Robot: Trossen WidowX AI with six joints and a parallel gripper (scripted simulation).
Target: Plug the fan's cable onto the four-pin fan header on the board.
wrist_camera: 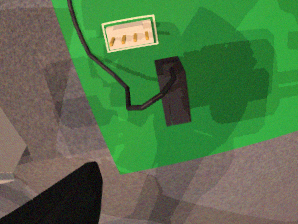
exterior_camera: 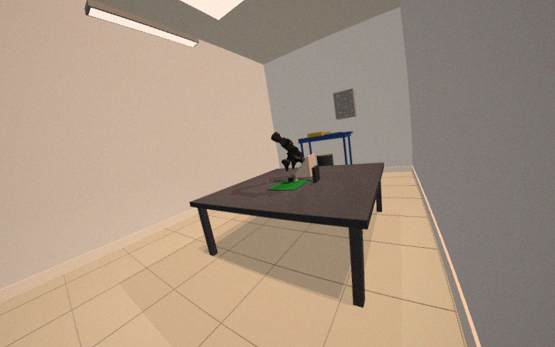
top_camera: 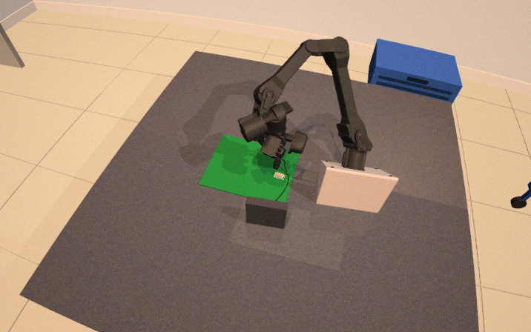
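Observation:
The black plug (top_camera: 276, 163) (wrist_camera: 177, 107) is off the header, over the green board (top_camera: 219, 176) (wrist_camera: 142, 145); in the wrist view its long side is turned nearly square to the header's. The cream four-pin header (top_camera: 279, 175) (wrist_camera: 131, 31) stands empty beside it, its pins showing. The thin black cable (wrist_camera: 107, 69) bends from the plug over the board's edge towards the dark block (top_camera: 266, 214) (exterior_camera: 315, 174), perhaps the fan. My gripper (top_camera: 285, 145) (exterior_camera: 289, 165) is open and empty above the plug. One black finger (wrist_camera: 75, 192) shows in the wrist view.
The white panel (top_camera: 354, 191) stands right of the board at the arm's base. The dark block stands at the board's front edge. All rest on the dark table (top_camera: 156, 254) (exterior_camera: 327, 200). A blue cabinet (top_camera: 414, 66) stands behind it.

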